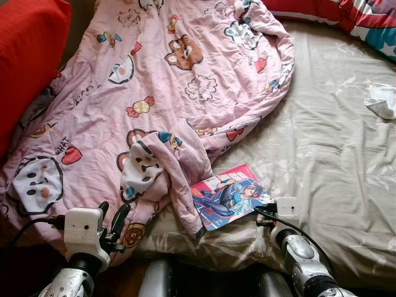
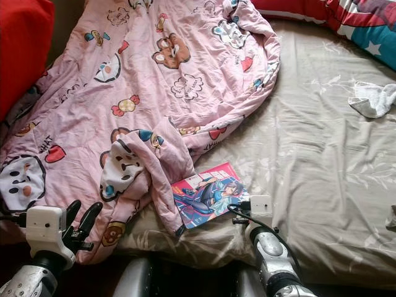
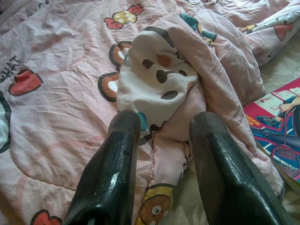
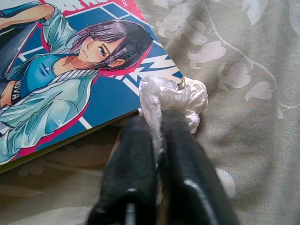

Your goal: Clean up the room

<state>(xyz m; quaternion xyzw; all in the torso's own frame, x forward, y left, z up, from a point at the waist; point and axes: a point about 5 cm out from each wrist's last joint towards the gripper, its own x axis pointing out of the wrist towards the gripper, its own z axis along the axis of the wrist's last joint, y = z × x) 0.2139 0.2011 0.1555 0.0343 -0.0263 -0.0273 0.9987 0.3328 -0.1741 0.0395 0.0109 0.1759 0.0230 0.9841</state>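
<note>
The right hand (image 4: 157, 136) pinches a crumpled tissue (image 4: 173, 96) at the magazine's (image 1: 228, 195) four-o'clock corner; the left hand (image 3: 161, 126) gapes wide over the blanket (image 1: 154, 93).

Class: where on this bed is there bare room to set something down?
Bare beige sheet lies between the pink quilt and the white cloth. Crowded: near edge, where the magazine lies against the quilt's fold, beside the right pincer clamping a white wad.

Head stereo pair: aimed forward and down over the bed (image 1: 346, 185); pink quilt (image 1: 154, 93) and magazine (image 2: 207, 195) are shared by both. Left wrist view: set close above the quilt. Right wrist view: held very near the magazine's corner.
</note>
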